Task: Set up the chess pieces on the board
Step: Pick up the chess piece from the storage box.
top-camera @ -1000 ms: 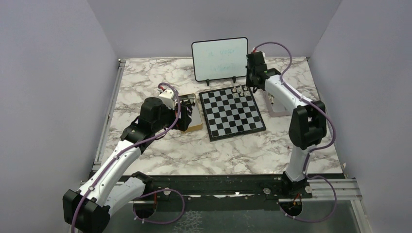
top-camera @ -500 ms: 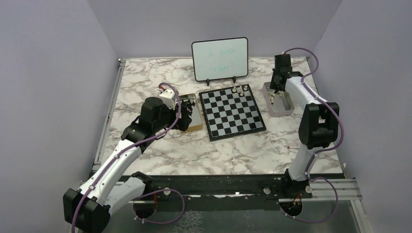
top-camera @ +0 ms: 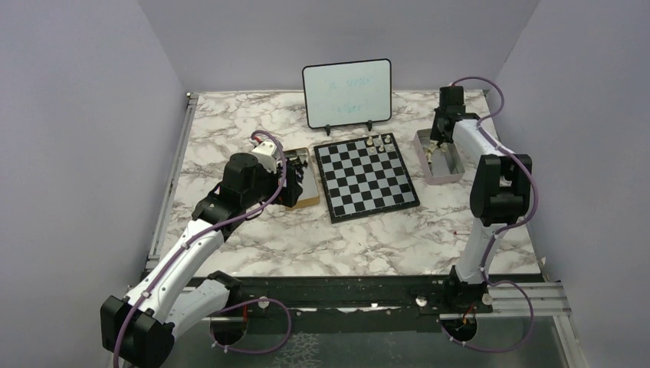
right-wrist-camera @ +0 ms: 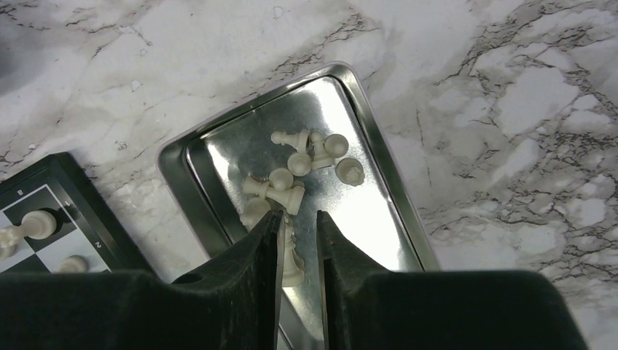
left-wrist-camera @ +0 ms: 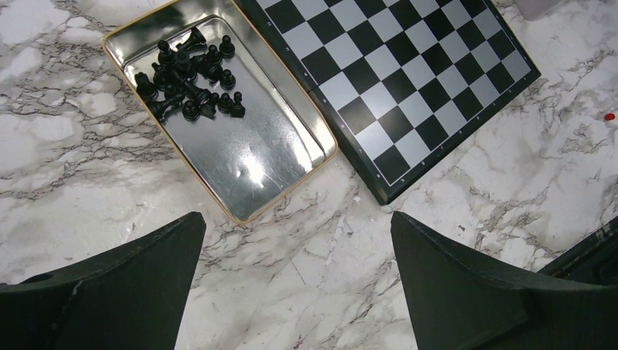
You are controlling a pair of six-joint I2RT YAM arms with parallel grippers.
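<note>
The board (top-camera: 366, 178) lies mid-table, with a few white pieces (top-camera: 377, 142) on its far right squares. My right gripper (top-camera: 438, 146) hangs above a silver tin (right-wrist-camera: 393, 153) of loose white pieces (right-wrist-camera: 306, 157). Its jaws (right-wrist-camera: 299, 226) stand a narrow gap apart above the lying white pieces (right-wrist-camera: 291, 255), with nothing between them yet. My left gripper (left-wrist-camera: 295, 240) is wide open and empty above bare marble, near a gold-rimmed tin (left-wrist-camera: 255, 146) holding the black pieces (left-wrist-camera: 189, 73).
A whiteboard on a stand (top-camera: 346, 92) is behind the board. The board's corner (right-wrist-camera: 44, 211) lies just left of the silver tin. A tiny red speck (left-wrist-camera: 609, 116) lies on the marble right of the board. Grey walls enclose the table.
My right arm has swung from the board's far right corner over to the silver tin and come down partway, still above the white pieces. The left arm has not moved.
</note>
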